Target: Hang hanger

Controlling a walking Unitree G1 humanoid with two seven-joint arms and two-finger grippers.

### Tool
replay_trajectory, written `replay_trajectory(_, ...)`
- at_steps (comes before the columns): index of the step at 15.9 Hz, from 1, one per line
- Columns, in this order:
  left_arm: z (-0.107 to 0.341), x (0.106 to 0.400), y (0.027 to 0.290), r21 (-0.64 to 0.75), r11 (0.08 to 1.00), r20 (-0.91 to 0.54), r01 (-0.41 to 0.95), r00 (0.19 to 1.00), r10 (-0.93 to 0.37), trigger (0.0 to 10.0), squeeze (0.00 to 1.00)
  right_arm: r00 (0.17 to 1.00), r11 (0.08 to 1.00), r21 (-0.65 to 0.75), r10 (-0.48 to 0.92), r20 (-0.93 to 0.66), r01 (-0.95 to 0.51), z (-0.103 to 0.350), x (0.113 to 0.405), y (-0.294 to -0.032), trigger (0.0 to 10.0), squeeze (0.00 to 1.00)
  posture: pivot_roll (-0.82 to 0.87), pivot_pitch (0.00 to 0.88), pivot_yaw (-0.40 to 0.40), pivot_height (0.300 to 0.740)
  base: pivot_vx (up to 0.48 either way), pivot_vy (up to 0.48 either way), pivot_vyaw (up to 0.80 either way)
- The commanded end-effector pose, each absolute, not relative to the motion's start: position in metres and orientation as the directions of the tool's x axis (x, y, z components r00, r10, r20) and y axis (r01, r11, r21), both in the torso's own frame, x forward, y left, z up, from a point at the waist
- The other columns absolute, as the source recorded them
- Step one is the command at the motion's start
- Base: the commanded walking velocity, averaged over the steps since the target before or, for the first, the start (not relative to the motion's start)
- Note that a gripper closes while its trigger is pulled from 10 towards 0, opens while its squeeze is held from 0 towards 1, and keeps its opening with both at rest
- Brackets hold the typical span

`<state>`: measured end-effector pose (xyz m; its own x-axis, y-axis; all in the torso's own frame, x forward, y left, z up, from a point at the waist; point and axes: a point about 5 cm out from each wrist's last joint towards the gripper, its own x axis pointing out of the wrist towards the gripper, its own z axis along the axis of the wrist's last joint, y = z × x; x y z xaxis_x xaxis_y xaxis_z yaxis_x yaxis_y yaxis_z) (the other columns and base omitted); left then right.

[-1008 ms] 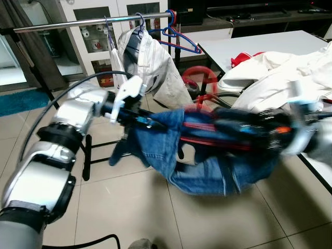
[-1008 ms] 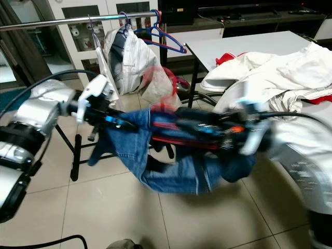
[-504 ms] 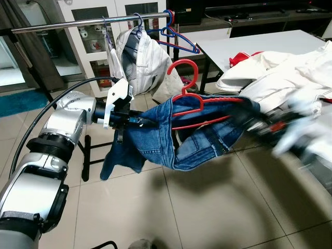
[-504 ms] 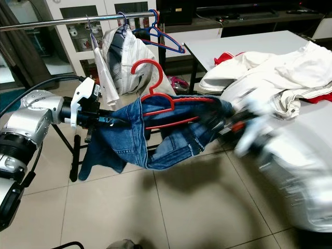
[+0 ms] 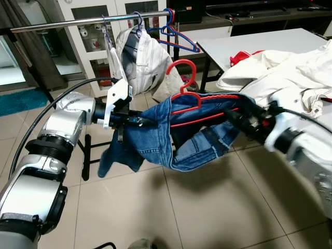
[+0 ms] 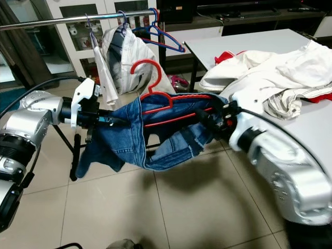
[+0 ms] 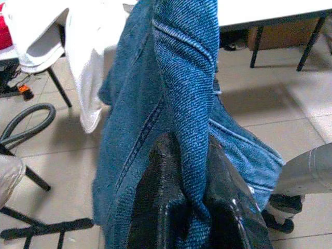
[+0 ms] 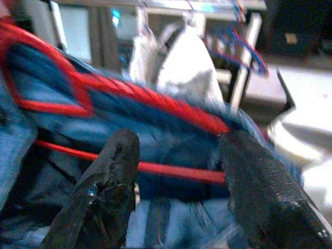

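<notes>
a clothes rail [image 5: 78, 22] with a white garment [image 5: 142, 62] and a blue hanger [image 5: 179, 39] stands behind; a counter [image 5: 249, 44] holds white laundry [image 5: 290, 70]. the left hand [image 5: 136, 120] is clenched on the jeans [image 5: 161, 137] draped over the red hanger [image 5: 189, 96], while the right hand [image 5: 236, 118], fingers spread apart, reaches level at the hanger's far end.

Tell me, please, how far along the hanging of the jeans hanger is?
Done: the jeans are draped on the red hanger. In hand: the left tool pinches the denim, and the right tool sits open at the hanger's end. Left: hooking it onto the rail, which it has not reached.
</notes>
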<state>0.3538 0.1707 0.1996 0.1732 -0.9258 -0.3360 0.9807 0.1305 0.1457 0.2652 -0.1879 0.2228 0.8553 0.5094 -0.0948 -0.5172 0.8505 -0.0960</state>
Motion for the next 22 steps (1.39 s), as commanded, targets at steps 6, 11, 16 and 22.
replay_trajectory(6,0.207,0.353,0.174,0.172,0.14,-0.311,0.975,0.188,-0.932,0.0,0.0,0.91,0.865,-0.289,0.366,-0.196,-0.41,0.217,0.261,-0.194,10.0,1.0,0.0,0.0,0.091,0.74,0.0,0.0,0.0)
replay_trajectory(11,0.204,0.349,0.173,0.166,0.121,-0.308,0.979,0.168,-0.936,0.0,0.0,0.951,0.945,-0.186,0.228,-0.211,-0.268,0.195,0.278,-0.194,10.0,0.0,0.02,0.0,0.08,0.74,0.0,0.0,0.0)
replay_trajectory(16,0.202,0.346,0.174,0.159,0.123,-0.312,0.98,0.168,-0.935,0.0,0.0,0.97,0.965,-0.169,0.172,-0.174,-0.202,0.196,0.283,-0.203,0.0,0.0,0.01,0.0,0.076,0.74,0.0,0.0,0.0)
replay_trajectory(22,0.203,0.344,0.174,0.157,0.118,-0.313,0.981,0.163,-0.936,0.0,0.0,0.977,0.973,-0.146,0.156,-0.147,-0.177,0.195,0.289,-0.204,0.0,0.0,0.02,0.0,0.073,0.74,0.0,0.0,0.0)
